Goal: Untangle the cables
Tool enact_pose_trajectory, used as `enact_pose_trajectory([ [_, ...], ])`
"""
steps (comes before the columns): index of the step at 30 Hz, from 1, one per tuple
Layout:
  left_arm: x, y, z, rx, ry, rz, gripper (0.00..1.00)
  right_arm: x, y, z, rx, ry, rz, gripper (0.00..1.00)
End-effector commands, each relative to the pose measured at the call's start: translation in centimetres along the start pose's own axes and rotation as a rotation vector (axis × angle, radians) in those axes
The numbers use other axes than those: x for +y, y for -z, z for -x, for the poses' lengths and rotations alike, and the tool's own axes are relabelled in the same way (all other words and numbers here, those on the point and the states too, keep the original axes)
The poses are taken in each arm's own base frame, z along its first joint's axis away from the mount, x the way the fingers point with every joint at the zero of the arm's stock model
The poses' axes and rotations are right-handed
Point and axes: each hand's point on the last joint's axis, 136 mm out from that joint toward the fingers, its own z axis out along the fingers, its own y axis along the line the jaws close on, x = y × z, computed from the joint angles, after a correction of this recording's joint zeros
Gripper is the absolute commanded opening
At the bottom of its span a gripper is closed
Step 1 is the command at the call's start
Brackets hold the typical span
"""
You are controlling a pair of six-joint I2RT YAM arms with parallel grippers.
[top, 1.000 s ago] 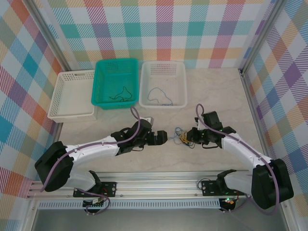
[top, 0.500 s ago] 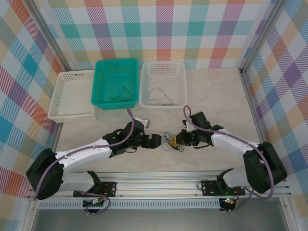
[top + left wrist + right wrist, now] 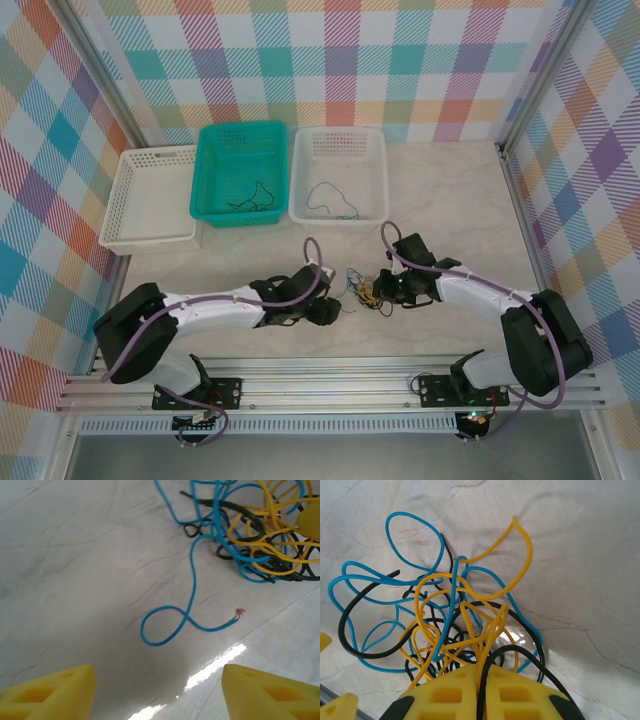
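You are looking at a pale, marble-patterned tabletop (image 3: 450, 190) veined with thin grey-brown lines. On its left, far and right sides stand walls (image 3: 350, 60) in a pastel plaid of orange, teal, purple and yellow, joined by aluminium corner posts (image 3: 105, 85). A slotted aluminium rail (image 3: 340, 385) runs along the near edge. In your left wrist view, a bright patch of light (image 3: 217, 665) glares off the tabletop.

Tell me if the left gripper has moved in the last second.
Yes. The left gripper has moved down in the top view, farther from the teal basket.
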Motion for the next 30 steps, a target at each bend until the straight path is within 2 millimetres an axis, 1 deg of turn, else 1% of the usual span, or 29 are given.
enact_pose_trajectory([
  [1,0.3,-0.8,1.2,-0.022,-0.132,0.085,0.67,-0.5,0.1,0.0,-0.006,-0.014,-0.031,0.1],
  [3,0.5,-1.7,1.3,-0.011,-0.149,0.114,0.65,-0.5,0.2,0.1,-0.01,-0.013,-0.033,0.1],
  [7,0.6,-3.1,1.4,-0.003,-0.161,0.142,0.57,-0.5,0.5,0.1,-0.025,-0.017,-0.031,0.1],
  [9,0.5,-3.5,1.6,-0.008,-0.154,0.138,0.43,-0.5,0.6,0.1,-0.03,-0.017,-0.032,0.1],
  [11,0.3,-3.5,1.7,-0.017,-0.135,0.131,0.25,-0.6,0.9,0.2,-0.043,-0.019,-0.036,0.09],
  [15,0.7,-2.4,2.4,-0.062,-0.066,0.148,0.0,-1.0,1.4,0.5,-0.084,-0.024,-0.052,0.09],
  [18,1.7,-0.8,3.2,-0.122,0.009,0.182,0.0,-1.5,1.8,0.8,-0.114,-0.035,-0.082,0.1],
  [20,2.7,0.8,3.9,-0.17,0.074,0.213,0.0,-2.2,2.2,1.0,-0.138,-0.048,-0.122,0.1],
  [23,3.9,3.0,4.7,-0.216,0.168,0.219,0.0,-2.8,2.7,1.5,-0.17,-0.049,-0.156,0.1],
  [28,5.2,6.5,6.2,-0.275,0.303,0.192,0.0,-2.8,3.3,2.1,-0.197,-0.024,-0.179,0.14],
  [30,5.1,7.7,6.8,-0.295,0.341,0.142,0.0,-2.6,3.6,2.3,-0.2,-0.007,-0.181,0.17],
])
